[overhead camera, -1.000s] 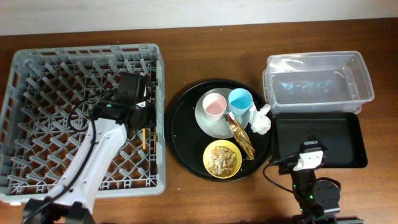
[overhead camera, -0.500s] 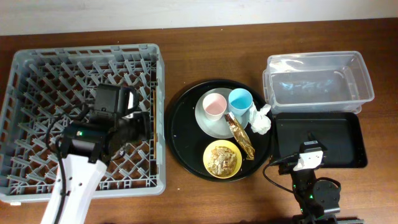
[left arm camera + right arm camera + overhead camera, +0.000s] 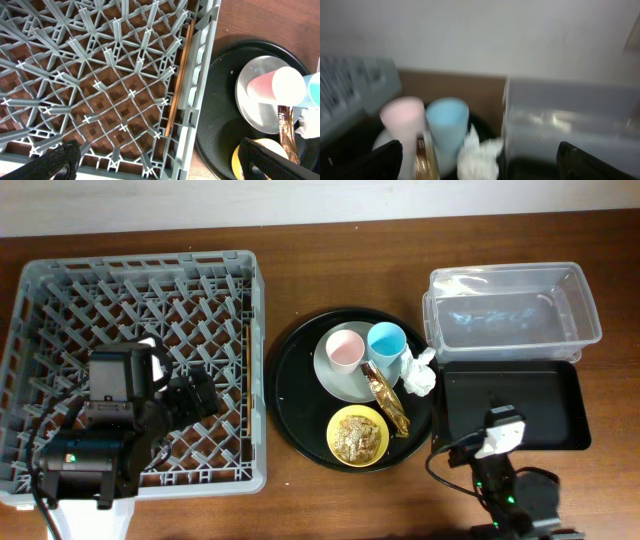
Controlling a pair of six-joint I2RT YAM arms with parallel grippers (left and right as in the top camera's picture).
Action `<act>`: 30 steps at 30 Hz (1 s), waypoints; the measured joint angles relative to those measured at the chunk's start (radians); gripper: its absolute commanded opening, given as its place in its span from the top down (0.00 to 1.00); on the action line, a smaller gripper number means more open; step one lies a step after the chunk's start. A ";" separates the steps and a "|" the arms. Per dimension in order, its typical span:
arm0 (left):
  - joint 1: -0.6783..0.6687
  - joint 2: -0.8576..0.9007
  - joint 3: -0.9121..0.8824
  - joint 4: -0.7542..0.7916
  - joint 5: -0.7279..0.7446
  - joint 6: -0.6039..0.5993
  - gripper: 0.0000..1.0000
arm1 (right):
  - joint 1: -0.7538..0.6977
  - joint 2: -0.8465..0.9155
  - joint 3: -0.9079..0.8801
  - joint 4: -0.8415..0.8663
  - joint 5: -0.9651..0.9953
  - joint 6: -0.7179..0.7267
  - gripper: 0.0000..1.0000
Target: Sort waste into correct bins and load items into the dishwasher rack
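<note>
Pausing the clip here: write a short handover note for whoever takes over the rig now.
Grippers: the left gripper is open and empty over the dishwasher rack. The right gripper is open and empty at the near edge of the shallow black tray.
Done: the chopsticks lie in the rack along its right wall.
Left: the pink cup and blue cup stand on the plate. The yellow bowl holds food scraps. The foil wrapper and tissue lie beside them. All are on the round black tray. The clear tub and shallow black tray hold nothing.
</note>
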 measured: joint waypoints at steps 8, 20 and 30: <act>0.000 0.003 0.002 -0.002 0.000 -0.002 0.01 | -0.001 0.832 1.183 -0.980 -0.208 0.039 0.12; 0.000 0.003 0.002 -0.003 0.000 -0.004 0.01 | 0.339 1.375 1.121 -1.029 0.061 0.277 0.27; 0.000 0.003 0.002 -0.002 0.000 -0.004 0.01 | 0.339 1.611 1.097 -1.014 0.206 0.318 0.58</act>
